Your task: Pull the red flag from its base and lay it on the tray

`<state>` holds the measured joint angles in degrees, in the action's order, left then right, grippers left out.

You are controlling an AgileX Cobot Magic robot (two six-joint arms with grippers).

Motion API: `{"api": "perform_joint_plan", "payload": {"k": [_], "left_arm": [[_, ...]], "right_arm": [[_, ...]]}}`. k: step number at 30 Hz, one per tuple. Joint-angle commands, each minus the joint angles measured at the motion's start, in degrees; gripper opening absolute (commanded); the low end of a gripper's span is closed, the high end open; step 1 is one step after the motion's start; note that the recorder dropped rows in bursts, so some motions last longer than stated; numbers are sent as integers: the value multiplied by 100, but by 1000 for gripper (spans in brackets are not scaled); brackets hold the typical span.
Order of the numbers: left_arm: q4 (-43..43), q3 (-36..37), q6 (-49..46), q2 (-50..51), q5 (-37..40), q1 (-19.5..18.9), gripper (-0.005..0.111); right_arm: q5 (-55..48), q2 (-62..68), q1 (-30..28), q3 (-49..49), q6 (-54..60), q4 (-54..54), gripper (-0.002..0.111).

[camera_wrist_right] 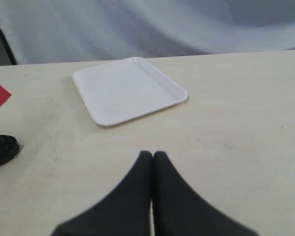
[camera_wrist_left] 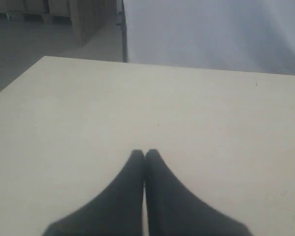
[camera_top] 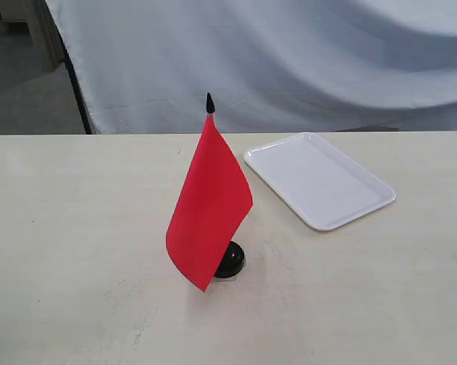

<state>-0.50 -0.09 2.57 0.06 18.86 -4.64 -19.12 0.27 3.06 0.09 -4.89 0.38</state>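
A pale desk (camera_top: 76, 228) carries three things, and a creased white cloth (camera_top: 304, 61) hangs behind its far edge. The flag (camera_top: 211, 205) stands near the middle of the desk. Its pole is planted in the base (camera_top: 232, 261) and leans leftward in the exterior view, black pointed tip uppermost. The red fabric hangs down in front of the pole and covers the left part of the base, so only the right side of the black disc shows. The fabric's lower corner reaches almost to the desk. The tray (camera_top: 319, 180) lies flat behind and to the right of the flag, turned at an angle to the desk edge. It sits apart from the base, with a strip of desk between them.

The left fingers (camera_wrist_left: 136, 162) are pressed together tip to tip and hold nothing. They hang over the desk, and their wrist view takes in only desk, the hanging cloth and a dim floor past the desk corner. The right fingers (camera_wrist_right: 144, 162) are likewise closed against each other and hold nothing. They point toward the tray, which lies ahead and well apart from them. At the edge of that wrist view, a red corner of the flag and part of the base show off to one side. The right fingers touch neither of them.
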Motion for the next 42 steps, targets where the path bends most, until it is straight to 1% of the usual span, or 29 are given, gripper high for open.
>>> {"api": "perform_joint_plan", "payload": {"k": [1, 12, 16, 18, 23, 30, 33, 35, 37, 40, 42], "left_arm": [[19, 9, 1, -6, -24, -13, 0], [19, 9, 1, -6, -24, -13, 0], [19, 9, 1, -6, -24, -13, 0], [19, 9, 1, -6, -24, -13, 0], [19, 9, 1, -6, -24, -13, 0], [19, 9, 1, -6, -24, -13, 0], [19, 9, 1, -6, -24, -13, 0], [19, 9, 1, -6, -24, -13, 0], [19, 9, 1, -6, -24, -13, 0], [19, 9, 1, -6, -24, -13, 0], [19, 9, 1, -6, -24, -13, 0]], "right_arm": [[11, -27, -31, -9, 18, -38, -1], [22, -27, -31, -9, 17, -38, -1], [212, -27, -31, -9, 17, -38, -1], [626, -27, -31, -9, 17, -38, -1], [2293, -27, -31, -9, 17, -38, -1], [4066, -27, -31, -9, -63, -38, -1], [4311, -27, -31, -9, -917, -38, -1], [4253, -27, -31, -9, -1743, -38, -1], [3986, -27, -31, -9, -2466, -38, -1], [3766, -27, -31, -9, -2544, -38, -1], [4069, -27, -31, -9, -2505, -38, -1]]}}
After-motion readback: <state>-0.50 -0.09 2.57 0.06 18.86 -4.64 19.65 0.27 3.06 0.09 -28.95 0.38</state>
